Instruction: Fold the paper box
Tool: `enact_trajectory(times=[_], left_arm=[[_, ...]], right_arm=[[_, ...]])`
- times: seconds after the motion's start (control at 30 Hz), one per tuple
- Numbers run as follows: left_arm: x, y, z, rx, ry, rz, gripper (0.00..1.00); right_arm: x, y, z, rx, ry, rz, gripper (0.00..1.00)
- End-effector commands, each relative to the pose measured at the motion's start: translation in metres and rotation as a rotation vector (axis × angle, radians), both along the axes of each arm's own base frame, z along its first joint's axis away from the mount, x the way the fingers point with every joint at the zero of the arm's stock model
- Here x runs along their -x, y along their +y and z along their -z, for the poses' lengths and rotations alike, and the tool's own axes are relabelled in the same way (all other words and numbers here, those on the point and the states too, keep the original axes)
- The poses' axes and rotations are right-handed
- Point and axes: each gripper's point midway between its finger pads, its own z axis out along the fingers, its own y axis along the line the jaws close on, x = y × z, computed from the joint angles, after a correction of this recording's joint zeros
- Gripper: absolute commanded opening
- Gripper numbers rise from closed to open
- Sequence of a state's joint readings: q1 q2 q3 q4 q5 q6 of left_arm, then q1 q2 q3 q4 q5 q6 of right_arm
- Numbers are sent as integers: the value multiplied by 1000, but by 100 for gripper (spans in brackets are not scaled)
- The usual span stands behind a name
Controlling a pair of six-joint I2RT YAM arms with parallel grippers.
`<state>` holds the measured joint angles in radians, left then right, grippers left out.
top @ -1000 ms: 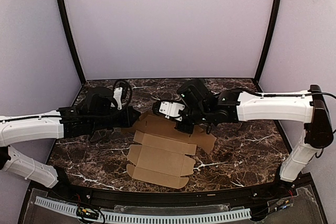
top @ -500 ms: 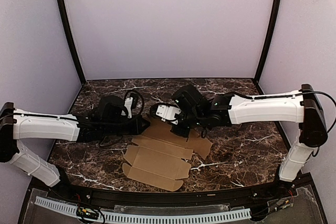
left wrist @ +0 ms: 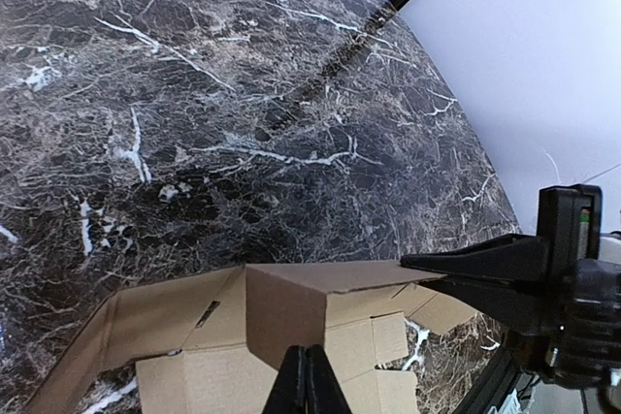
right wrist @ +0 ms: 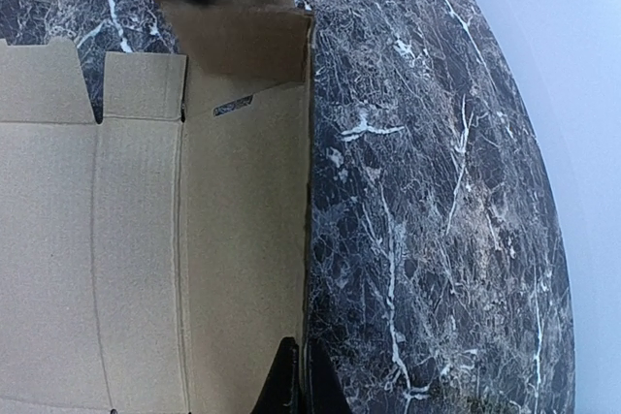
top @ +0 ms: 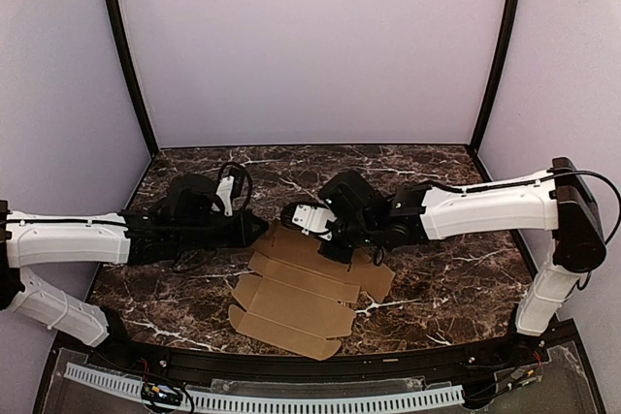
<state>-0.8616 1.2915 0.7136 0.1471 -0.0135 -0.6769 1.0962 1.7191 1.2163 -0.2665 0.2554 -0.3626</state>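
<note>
1. paper box (top: pixel 296 300): a tan die-cut sheet lying on the dark marble table (top: pixel 456 269), mid-table and toward the near edge. its near panels and small flaps lie flat.
2. the far part of the sheet is lifted. in the left wrist view a panel stands up along a crease, with a side flap bent round at one corner.
3. left gripper (top: pixel 260 228): reaches in low from the left, tip at the far left edge of the sheet. fingers clenched together. in its own view the tips meet against the raised panel; cannot tell whether any card is pinched between them.
4. right gripper (top: pixel 340 242): reaches in from the right, over the far right part of the sheet. fingers pressed shut, tips right at the card's right edge in its own view; a pinch on the card cannot be told.
5. the two grippers are near each other, with the raised panel between them.
6. surroundings: pale lilac walls (top: pixel 310 36) behind and to both sides.
</note>
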Motion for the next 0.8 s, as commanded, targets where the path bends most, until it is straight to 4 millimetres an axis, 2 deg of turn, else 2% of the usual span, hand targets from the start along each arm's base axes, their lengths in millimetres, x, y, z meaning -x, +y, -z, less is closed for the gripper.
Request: enact_trajectory(times=[0.0,0.17,0.43,0.63,0.77], left_arm=[[9,35,9,-114,19,-70,1],[22,61,30,-189,70,-114,2],[33,60,54,-160,140,-98,3],[34,65,71,-200,168,-119,3],[33,62,77,-205,183,-115,3]], right_arm=[[2,2,10,5,-17,3,0],[5,0,16,5,-5,0,0],[6,0,7,-55,-15,8,0],[10,2,0,-79,-23,2,0],[12,4,-3,-88,-25,1,0]])
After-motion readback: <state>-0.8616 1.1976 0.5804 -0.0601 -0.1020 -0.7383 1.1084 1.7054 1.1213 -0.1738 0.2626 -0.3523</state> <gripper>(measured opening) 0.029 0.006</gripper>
